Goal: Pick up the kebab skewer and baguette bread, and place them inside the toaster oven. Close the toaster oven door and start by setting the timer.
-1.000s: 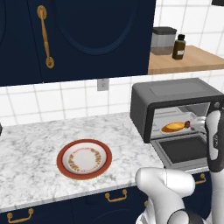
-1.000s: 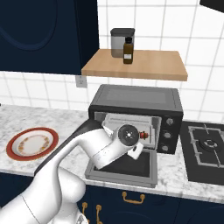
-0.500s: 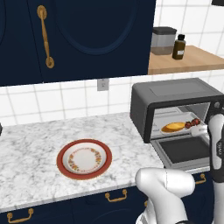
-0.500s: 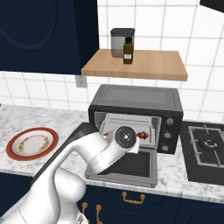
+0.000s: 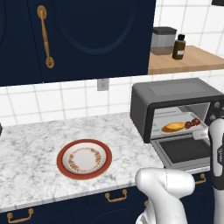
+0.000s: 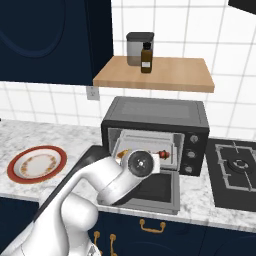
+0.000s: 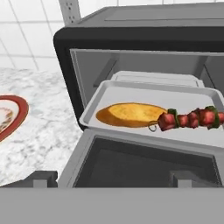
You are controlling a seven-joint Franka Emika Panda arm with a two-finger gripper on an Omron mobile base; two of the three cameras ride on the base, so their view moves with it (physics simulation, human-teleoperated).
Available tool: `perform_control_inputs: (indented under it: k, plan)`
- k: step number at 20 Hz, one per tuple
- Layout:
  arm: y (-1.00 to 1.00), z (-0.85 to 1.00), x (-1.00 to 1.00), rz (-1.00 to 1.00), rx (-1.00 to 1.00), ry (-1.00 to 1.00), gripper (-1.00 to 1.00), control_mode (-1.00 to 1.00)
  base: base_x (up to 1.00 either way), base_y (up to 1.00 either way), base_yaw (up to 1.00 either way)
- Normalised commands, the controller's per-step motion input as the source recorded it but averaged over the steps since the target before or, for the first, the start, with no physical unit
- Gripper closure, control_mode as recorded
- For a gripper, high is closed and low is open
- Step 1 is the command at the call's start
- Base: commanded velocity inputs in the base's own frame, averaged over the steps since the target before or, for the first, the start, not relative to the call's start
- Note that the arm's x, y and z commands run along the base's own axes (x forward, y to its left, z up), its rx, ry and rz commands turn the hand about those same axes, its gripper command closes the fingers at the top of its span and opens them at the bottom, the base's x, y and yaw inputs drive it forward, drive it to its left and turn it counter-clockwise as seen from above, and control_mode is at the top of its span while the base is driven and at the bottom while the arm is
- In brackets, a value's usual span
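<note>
- Jaws are standing spread wide with nothing between them; the gripper point(image 7: 111, 177) is facing the open mouth of the toaster oven point(image 7: 144, 30) from just outside it, and its two dark finger tips point(image 7: 41, 178) are showing low in the hand view.
- Lying ahead of the jaws and a little above them, the baguette bread point(image 7: 129, 114) is sitting on the pale tray point(image 7: 131, 92) inside the oven, its long axis running across the jaws' line of sight.
- Just to the right of the bread, the kebab skewer point(image 7: 190, 119) is lying on the same tray, end to end with it, the stick's ring end touching or nearly touching the bread; its far end is running off the right edge of the hand view.
- Both foods are looking placed, so the loading part of the task is reading as done.
- Directly below and in front of the jaws, the toaster oven door point(image 7: 144, 164) is hanging dropped flat, its glass facing up; the bar handle is not clearly visible here.
- Closing is turning on that relation: the door's free edge is lying nearest the jaws, its long axis crosswise, so the likely move is getting under that edge and lifting it up toward the oven.
- Off to the jaws' left, the red-rimmed plate point(image 5: 84, 159) is sitting on the marble counter point(image 5: 26, 153), well apart from the oven.
</note>
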Motion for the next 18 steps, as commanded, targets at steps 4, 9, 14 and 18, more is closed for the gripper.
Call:
perform_control_inputs:
  k: [4, 9, 14, 18]
  plan:
    - [-0.04, -0.04, 0.0, -0.03, -0.07, -0.13, -1.0, -1.0, 0.0, 0.0, 0.0]
    - [0.0, -0.04, 0.0, -0.28, -0.13, -0.06, -1.0, -1.0, 0.0, 0.0, 0.0]
    - [-0.08, -0.05, 0.0, -0.19, -0.04, 0.0, -1.0, -1.0, 0.0, 0.0, 0.0]
    - [-0.03, -0.11, 0.0, 0.0, 0.0, 0.0, -1.0, -1.0, 0.0, 0.0, 0.0]
